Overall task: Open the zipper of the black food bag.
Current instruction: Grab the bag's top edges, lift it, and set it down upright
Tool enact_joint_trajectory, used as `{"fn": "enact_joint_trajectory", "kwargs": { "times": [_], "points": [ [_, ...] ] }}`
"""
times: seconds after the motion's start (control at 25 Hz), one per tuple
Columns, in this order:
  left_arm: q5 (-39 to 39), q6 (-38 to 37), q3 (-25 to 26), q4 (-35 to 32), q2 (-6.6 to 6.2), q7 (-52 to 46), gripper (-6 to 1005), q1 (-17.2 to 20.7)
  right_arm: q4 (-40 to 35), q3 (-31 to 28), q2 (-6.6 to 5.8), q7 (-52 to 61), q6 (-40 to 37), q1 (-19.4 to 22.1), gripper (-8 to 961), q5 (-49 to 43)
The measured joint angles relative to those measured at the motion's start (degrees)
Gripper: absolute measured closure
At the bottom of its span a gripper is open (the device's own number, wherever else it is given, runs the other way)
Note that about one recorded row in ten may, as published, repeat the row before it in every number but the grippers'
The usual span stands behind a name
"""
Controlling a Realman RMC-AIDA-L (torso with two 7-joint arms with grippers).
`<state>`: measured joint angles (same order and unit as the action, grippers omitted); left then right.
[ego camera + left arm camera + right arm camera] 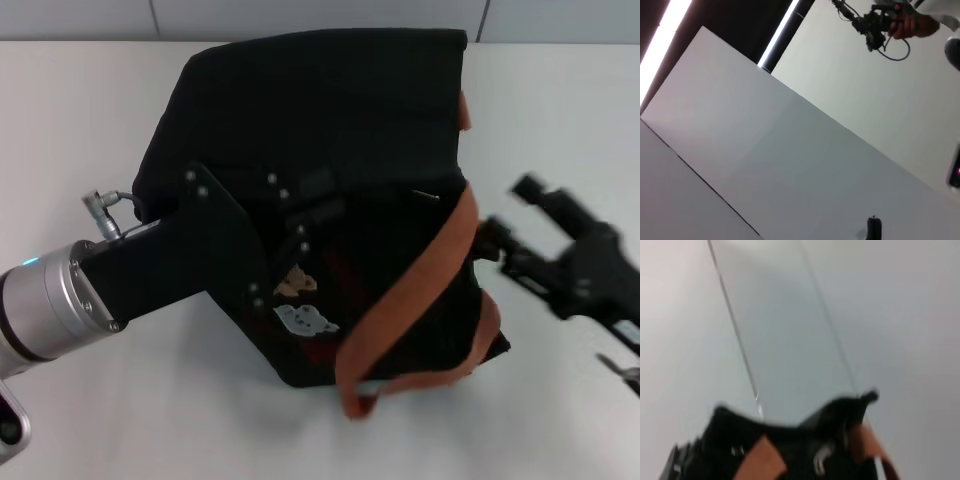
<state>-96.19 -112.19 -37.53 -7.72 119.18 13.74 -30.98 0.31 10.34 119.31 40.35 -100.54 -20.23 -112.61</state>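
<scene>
Black fabric is slumping into a boxy heap where the black food bag (330,130) is lying near the table's (80,120) far edge, orange-brown straps (420,280) draped over its near side, bear patches (305,320) showing. The left gripper (300,215) is being pressed onto it, its jaws nearly closed, while the right gripper (500,245) is being held just beside the bag, jaws seemingly spread; the zipper cannot be made out.

I see the black food bag (330,130) slumped on the white table, its 2 orange-brown straps (420,275) draped over the near right corner, bear patches (305,318) facing me, the zipper indistinguishable against the fabric.
</scene>
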Motion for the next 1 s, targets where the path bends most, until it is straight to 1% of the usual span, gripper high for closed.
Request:
{"fn": "enact_joint_trajectory", "kwargs": {
  "times": [0.04, 0.08, 0.2, 0.24, 0.28, 0.32, 0.4, 0.52, 0.68, 0.72, 0.8, 0.84, 0.88, 1.0],
  "points": [
    [-0.17, 0.02, -0.17, 0.33, 0.00, 2.09, 911, 0.19, -0.63, -1.41, -0.04, 0.00, -2.99, 1.34, 127, -0.01],
    [-0.17, 0.02, -0.17, 0.33, 0.00, 2.09, 911, 0.19, -0.63, -1.41, -0.04, 0.00, -2.99, 1.34, 127, -0.01],
    [-0.29, 0.27, -1.31, 1.32, 0.00, 5.55, 911, 0.39, -1.38, -1.48, -0.06, 0.01, -6.54, 1.88, 127, -0.20],
    [-0.31, 0.36, -2.30, 1.97, 0.00, 7.32, 911, 0.43, -1.48, -1.59, -0.05, 0.12, -8.66, 2.17, 127, -0.20],
    [-0.31, 0.36, -2.30, 1.97, 0.00, 7.32, 911, 0.43, -1.48, -1.59, -0.05, 0.12, -8.66, 2.17, 127, -0.20],
    [-0.31, 0.51, -3.58, 2.46, 0.00, 9.53, 911, 0.42, -1.51, -1.74, -0.05, 0.76, -9.44, 2.44, 127, -0.11],
    [-0.33, 0.69, -4.15, 2.78, 0.00, 10.52, 912, 0.38, -1.59, -1.80, -0.04, 1.59, -9.41, 2.54, 127, -0.02],
    [-0.34, 1.32, -4.60, 3.88, 0.00, 12.29, 912, 0.08, -3.37, -3.53, 0.00, 6.59, -8.07, 2.07, 127, 0.18],
    [-0.36, 1.47, -4.62, 3.98, 0.00, 12.46, 913, -0.02, -3.63, -5.27, 0.11, 7.71, -6.28, 1.01, 141, 0.23],
    [-0.36, 1.47, -4.62, 3.98, 0.00, 12.46, 913, -0.02, -2.93, -6.39, 0.23, 7.72, -4.35, -0.16, 141, 0.25],
    [-0.39, 1.53, -4.64, 4.10, 0.00, 12.47, 913, -0.12, -2.47, -6.82, 0.28, 7.72, -3.48, -0.84, 142, 0.25],
    [-0.40, 1.55, -4.66, 4.34, 0.00, 12.48, 913, -0.35, -1.73, -7.00, 0.32, 7.72, -2.51, -2.40, 143, 0.17],
    [-0.40, 1.55, -4.66, 4.34, 0.00, 12.48, 913, -0.35, -1.73, -7.00, 0.32, 7.72, -2.51, -2.40, 143, 0.17],
    [-0.35, 1.55, -4.66, 4.54, 0.00, 12.50, 914, -0.57, -1.47, -6.28, 0.32, 7.69, -1.51, -4.44, 144, -0.77]
  ]
}}
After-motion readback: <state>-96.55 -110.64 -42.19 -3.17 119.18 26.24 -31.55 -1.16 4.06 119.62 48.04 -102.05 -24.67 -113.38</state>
